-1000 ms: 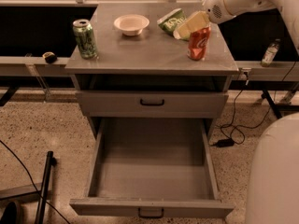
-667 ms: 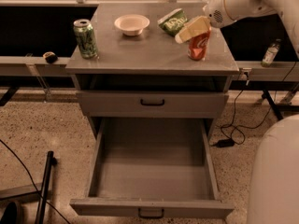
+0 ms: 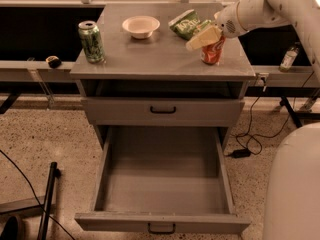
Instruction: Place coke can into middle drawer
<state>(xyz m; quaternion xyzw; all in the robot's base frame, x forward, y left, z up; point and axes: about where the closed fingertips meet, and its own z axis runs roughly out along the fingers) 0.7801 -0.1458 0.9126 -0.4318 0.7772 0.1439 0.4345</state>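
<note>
Coke can (image 3: 214,54) stands on the cabinet top (image 3: 150,56), near its front right corner. The gripper (image 3: 201,38) sits over the can's upper left side, and whether it has closed on the can cannot be told. The middle drawer (image 3: 162,221) hangs pulled out below the cabinet top, under the shut upper drawer (image 3: 162,111). A green soda can (image 3: 91,41), a bowl (image 3: 141,26) and a chip bag (image 3: 184,24) share the cabinet top.

coke can (image 3: 213,54) top behind end effector (image 3: 204,38)

Upright coke can (image 3: 213,53) under gripper (image 3: 205,37), perhaps touching; middle drawer (image 3: 120,222) open.
</note>
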